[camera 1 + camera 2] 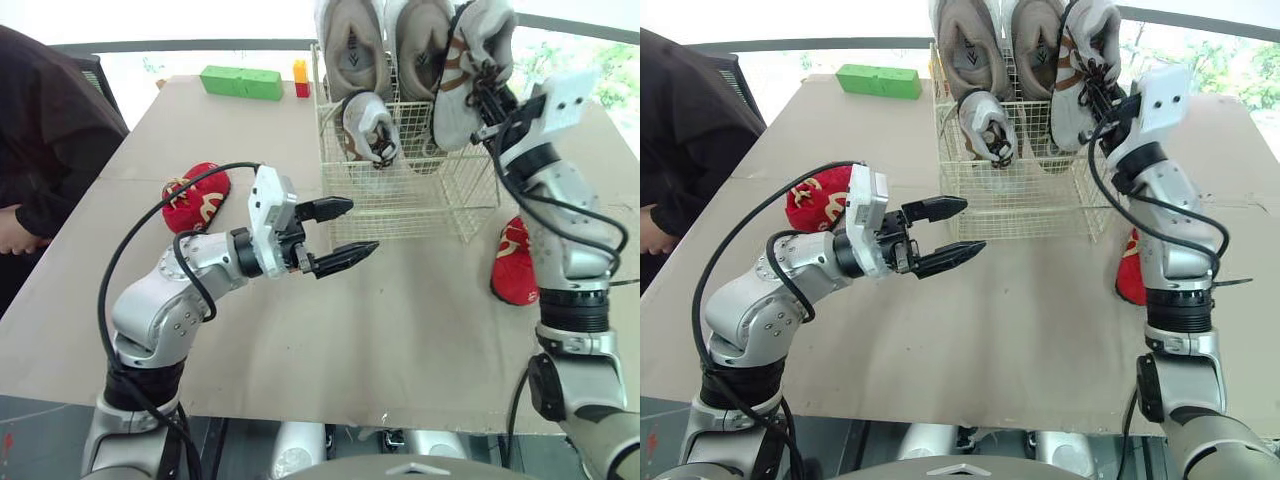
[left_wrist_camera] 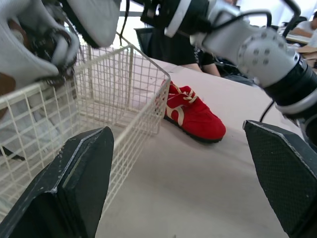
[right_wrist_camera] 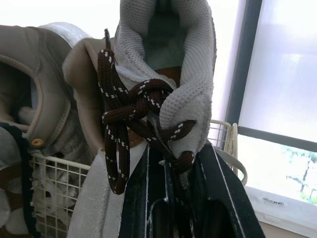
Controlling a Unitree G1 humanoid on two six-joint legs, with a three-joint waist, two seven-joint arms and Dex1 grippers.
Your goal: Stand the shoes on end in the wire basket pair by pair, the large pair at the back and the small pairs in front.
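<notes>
The white wire basket point(image 1: 420, 205) stands at the table's far middle. A large beige pair point(image 1: 352, 45) stands on end at its back, and a small grey shoe point(image 1: 368, 126) stands in its front left. My right gripper point(image 1: 489, 101) is shut on a second small grey shoe with brown laces point(image 1: 468, 62), held by its tongue point(image 3: 190, 106) above the basket's right side. One red shoe point(image 1: 195, 198) lies left of the basket, another red shoe point(image 1: 513, 262) to its right. My left gripper point(image 1: 342, 232) hovers open and holds nothing, just in front of the basket.
A green block point(image 1: 241, 82) and a small yellow and red block point(image 1: 300, 78) sit at the table's far edge left of the basket. A person in dark clothing point(image 1: 45, 130) stands at the left side of the table.
</notes>
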